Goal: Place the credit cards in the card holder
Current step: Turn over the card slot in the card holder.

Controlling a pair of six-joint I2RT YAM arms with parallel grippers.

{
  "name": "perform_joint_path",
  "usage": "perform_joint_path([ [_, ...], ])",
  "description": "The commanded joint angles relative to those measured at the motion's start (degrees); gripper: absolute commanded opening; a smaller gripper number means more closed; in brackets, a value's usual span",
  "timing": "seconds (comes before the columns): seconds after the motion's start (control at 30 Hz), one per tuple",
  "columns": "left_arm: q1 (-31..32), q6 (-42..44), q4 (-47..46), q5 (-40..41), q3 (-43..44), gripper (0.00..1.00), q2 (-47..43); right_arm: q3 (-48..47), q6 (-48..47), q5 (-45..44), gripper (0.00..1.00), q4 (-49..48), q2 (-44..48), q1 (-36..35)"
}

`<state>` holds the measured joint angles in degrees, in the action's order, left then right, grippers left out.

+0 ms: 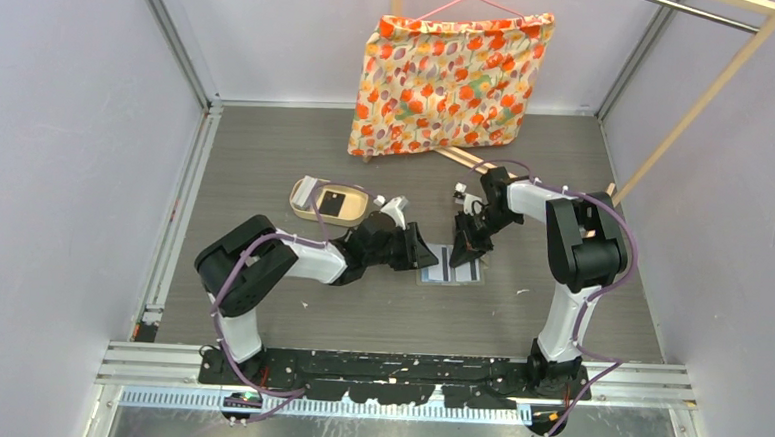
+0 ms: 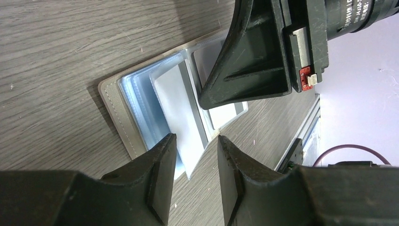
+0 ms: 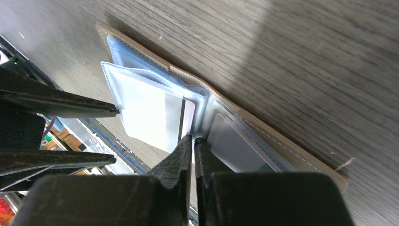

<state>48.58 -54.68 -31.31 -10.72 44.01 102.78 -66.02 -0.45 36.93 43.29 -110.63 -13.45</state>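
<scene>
The left arm is reaching low across the table [image 1: 267, 142] toward its middle, forearm nearly level. The left gripper [image 2: 194, 157] is standing released, jaws apart around the free edge of a raised clear pocket leaf [image 3: 141, 110]. The right arm is folding back from the far right side, wrist pointing down. The right gripper [image 3: 193, 140] is clenching almost fully at the fold of the card holder [image 2: 113, 101]; whether it is pinching a card cannot be told. The single card holder is lying open just right of the table's middle. Two pale cards are showing in its pockets: a white card [image 2: 176, 110] and a grey card [image 3: 233, 146]. One black card [image 1: 336, 204] is lying in the tan tray [image 1: 302, 211], left of the middle.
</scene>
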Motion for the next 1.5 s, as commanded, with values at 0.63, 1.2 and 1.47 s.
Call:
perform_joint_path([
  [0.63,0.2,1.3,-2.2,-0.6,1.1,0.38,-1.7,-1.7,-0.7,-2.1,0.11,0.7,-0.2,-0.7],
  [1.2,0.4,1.0,-2.3,-2.1,2.0,0.37,-1.2,-1.9,-1.0,-1.9,0.12,0.9,0.4,-0.7],
  [1.47,0.7,2.4,5.2,6.1,-1.0,0.41,-8.8,-1.9,-1.0,-2.2,0.12,0.9,0.0,-0.8],
])
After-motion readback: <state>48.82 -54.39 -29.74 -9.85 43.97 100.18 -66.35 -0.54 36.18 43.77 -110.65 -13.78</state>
